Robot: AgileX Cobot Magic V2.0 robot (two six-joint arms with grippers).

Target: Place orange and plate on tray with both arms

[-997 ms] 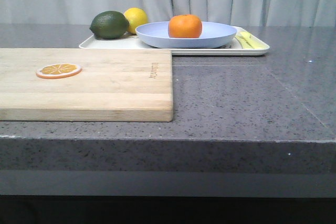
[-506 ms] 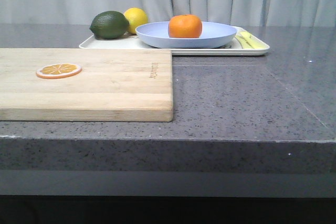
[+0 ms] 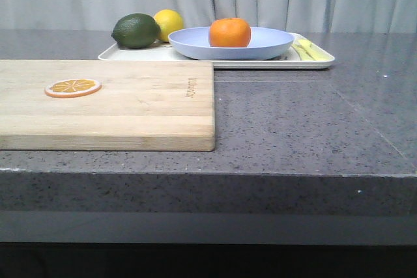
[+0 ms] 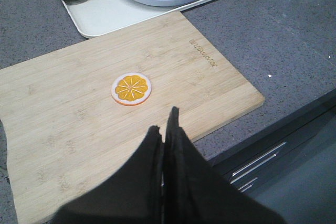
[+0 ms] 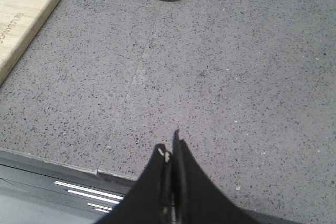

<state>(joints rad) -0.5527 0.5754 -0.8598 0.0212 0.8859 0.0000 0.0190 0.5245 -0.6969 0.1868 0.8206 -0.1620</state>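
Lavender-blue plate (image 3: 231, 43) already rests on the cream tray (image 3: 313, 62) at the counter's far edge, orange (image 3: 229, 32) inside it. Both left gripper (image 4: 164, 124) and right gripper (image 5: 170, 142) hang clenched, empty, well back at the near edge; no arm is closer.

Orange (image 3: 229, 32): whole, bright orange, dimpled skin; sat upright inside the plate, near its centre.
Plate (image 3: 260, 45): round, shallow, pale lavender-blue, raised rim; lay flat on the tray, level.
Tray (image 3: 130, 55): cream-white, rectangular, low rim, rounded corners; rested flat at the far side of the table.
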